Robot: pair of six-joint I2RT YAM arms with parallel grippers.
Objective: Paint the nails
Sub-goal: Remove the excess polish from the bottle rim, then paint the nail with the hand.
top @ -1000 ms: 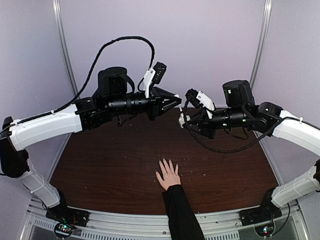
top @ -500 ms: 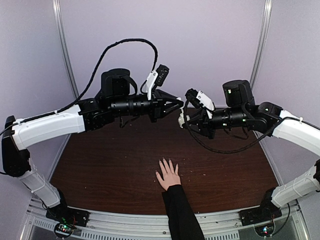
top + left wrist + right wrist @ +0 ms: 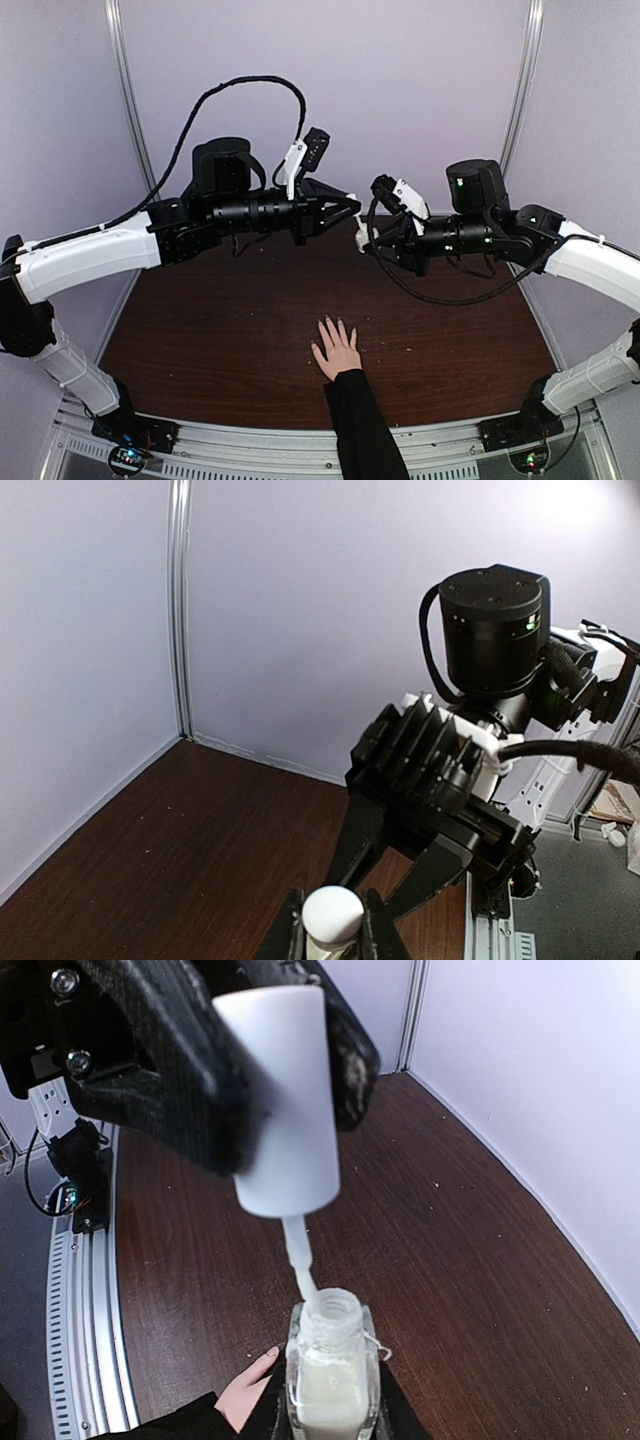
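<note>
A dark brown table is spread across the middle, its top dotted with pale specks. Pale lilac walls are closed in on the far, left and right sides, plain and evenly lit. Slim metal posts are stood in the two far corners, left and right. A ribbed metal rail is run along the near edge. Past that edge, grey floor is glimpsed. A bright glare is caught high on the wall.
</note>
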